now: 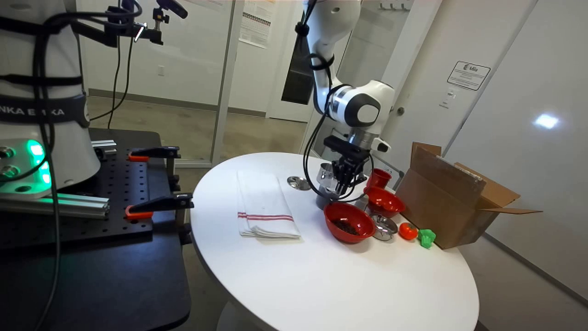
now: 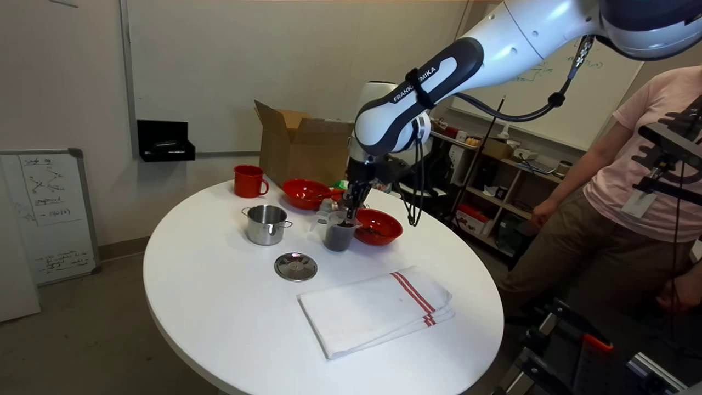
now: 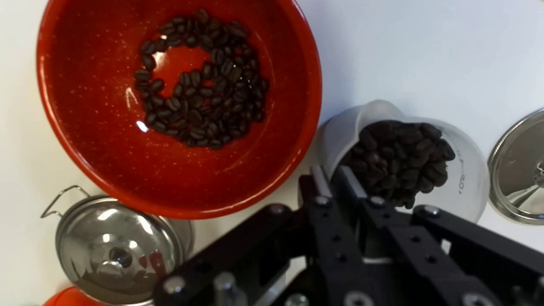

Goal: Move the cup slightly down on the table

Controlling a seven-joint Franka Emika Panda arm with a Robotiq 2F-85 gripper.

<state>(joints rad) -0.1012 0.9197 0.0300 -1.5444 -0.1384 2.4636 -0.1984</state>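
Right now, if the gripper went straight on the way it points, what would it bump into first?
Probably the dark beans in the cup: one finger of the gripper seems to point down at them, though depth is unclear.

The robot base (image 1: 69, 142) is showing "NKA E" and "KA", with cables (image 1: 42, 59) hiding the letters between. The arm (image 2: 460, 68) is bearing "FRANK" and "MIKA", a strap (image 2: 420, 89) covering the middle. A wall sign (image 1: 468, 75) is displaying "Mila". The cup (image 3: 471, 168) is apparently carrying "CUP". A small whiteboard (image 2: 60, 233) is showing handwriting, seemingly opening with "Single", the rest blurring.
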